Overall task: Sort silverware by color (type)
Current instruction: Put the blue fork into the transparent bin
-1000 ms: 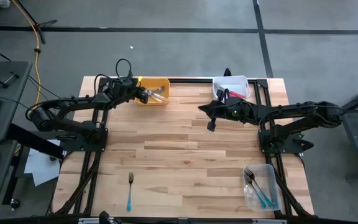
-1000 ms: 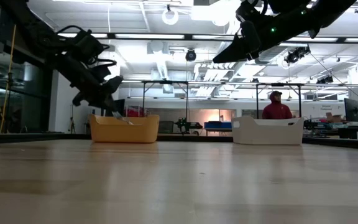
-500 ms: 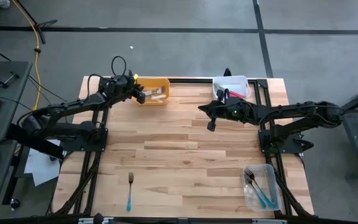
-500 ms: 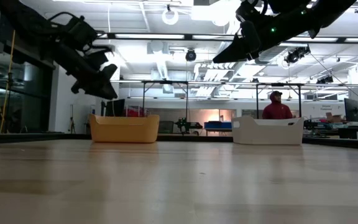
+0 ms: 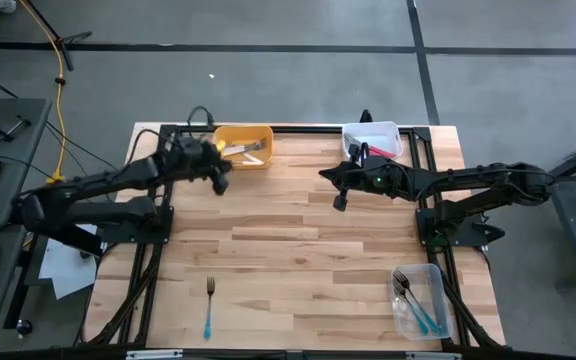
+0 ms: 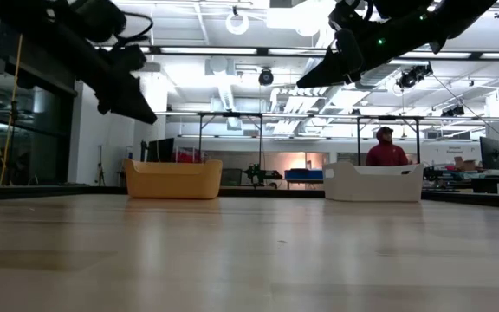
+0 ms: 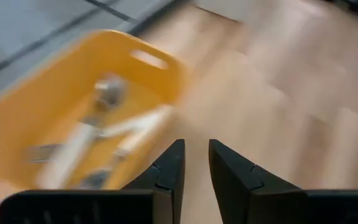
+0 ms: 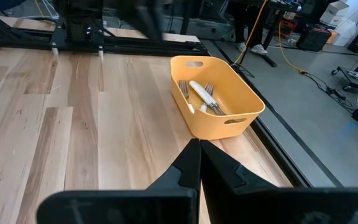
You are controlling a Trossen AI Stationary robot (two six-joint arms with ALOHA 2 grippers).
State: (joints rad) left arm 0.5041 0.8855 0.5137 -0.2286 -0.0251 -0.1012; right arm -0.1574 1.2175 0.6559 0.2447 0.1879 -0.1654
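Observation:
One teal-handled fork [image 5: 208,308] lies flat on the wooden table near the front left. White-handled forks [image 8: 204,94] lie in the yellow bin [image 5: 243,146] at the far left. Red-handled ones [image 5: 361,151] sit in the white bin [image 5: 373,140] at the far right, and teal ones [image 5: 418,305] in the clear bin [image 5: 420,300] at the near right. My left gripper [image 5: 221,180] hovers just on the near side of the yellow bin. Its fingers [image 7: 196,149] stand slightly apart with nothing between them. My right gripper [image 5: 340,202] hangs shut and empty in the air near the white bin.
Bare wood lies between the bins across the table's middle. In the low view the yellow bin [image 6: 173,178] and white bin [image 6: 372,182] stand at the far edge. A person in a red hooded top [image 6: 385,149] is in the room beyond.
My left gripper held a slim fork low over the yellow bin a second ago and no longer has it. It has risen and drawn back out of the bin toward the table's near edge, tipping more level.

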